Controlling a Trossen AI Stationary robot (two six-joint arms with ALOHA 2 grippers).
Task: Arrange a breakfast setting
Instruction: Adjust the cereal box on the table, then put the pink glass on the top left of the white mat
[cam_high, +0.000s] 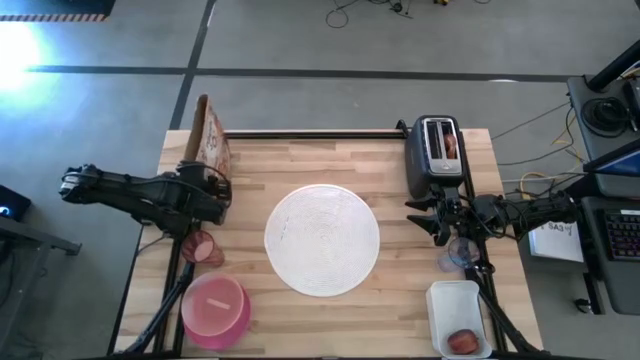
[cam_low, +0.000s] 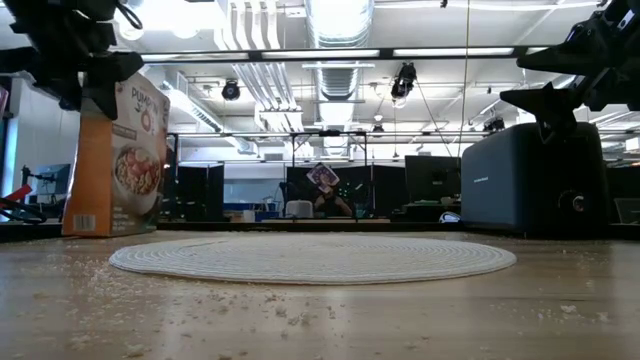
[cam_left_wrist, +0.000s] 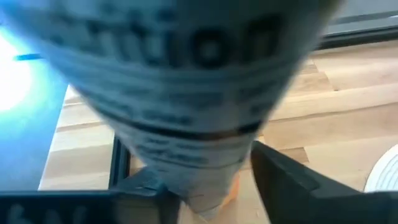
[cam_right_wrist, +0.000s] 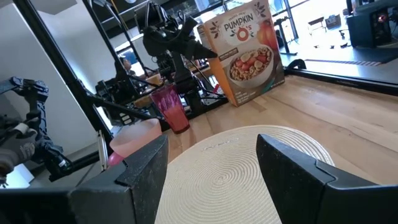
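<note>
An orange cereal box (cam_high: 211, 135) stands on its bottom edge at the table's far left, also in the low view (cam_low: 112, 160). My left gripper (cam_high: 216, 190) is at the box's top near corner (cam_right_wrist: 202, 28). The box's printed narrow side (cam_left_wrist: 186, 81) fills the left wrist view. The large round white placemat (cam_high: 322, 240) lies flat mid-table. A pink tumbler (cam_high: 205, 248) and a magenta bowl (cam_high: 215, 308) stand near the left edge. My right gripper (cam_high: 425, 215) hovers open beside the toaster, with nothing between its fingers (cam_right_wrist: 211, 174).
A black-and-silver toaster (cam_high: 437, 150) stands at the far right with something reddish in a slot. A clear cup (cam_high: 460, 255) sits under the right arm. A white tub (cam_high: 460, 318) at the near right holds a small red fruit (cam_high: 462, 341). Crumbs dot the near wood (cam_low: 300, 310).
</note>
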